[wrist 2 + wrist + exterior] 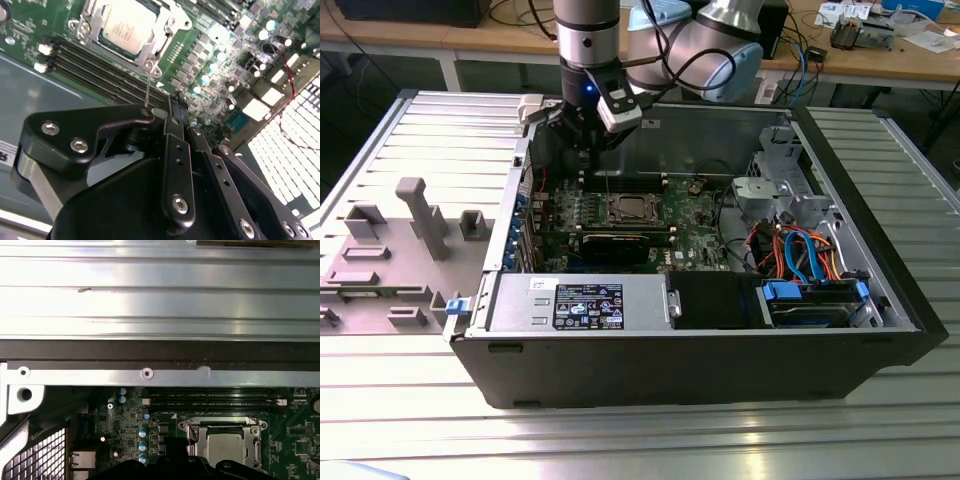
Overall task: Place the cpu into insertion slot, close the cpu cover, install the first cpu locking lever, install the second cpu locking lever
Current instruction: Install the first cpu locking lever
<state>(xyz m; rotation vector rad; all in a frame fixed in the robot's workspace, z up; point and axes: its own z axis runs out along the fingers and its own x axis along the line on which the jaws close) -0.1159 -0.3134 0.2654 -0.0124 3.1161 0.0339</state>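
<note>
1. Right above the insertion slot (609,211), in the exterior view, the end effector (593,148) hangs inside the open computer case (700,340), which sits on the table (620,440). A thin locking lever (606,180) runs up from the slot to it.
2. Second wrist view: the cpu (125,22) sits in the slot, with the cpu cover (166,32) folded flat around it. The end effector (162,109) looks pinched together on the tip of the lever (147,85), which stands upright off the slot's corner.
3. First wrist view: same deal, cpu (226,447) seated and cover (194,436) down. The memory slots (210,402) run just beside the slot.
</note>
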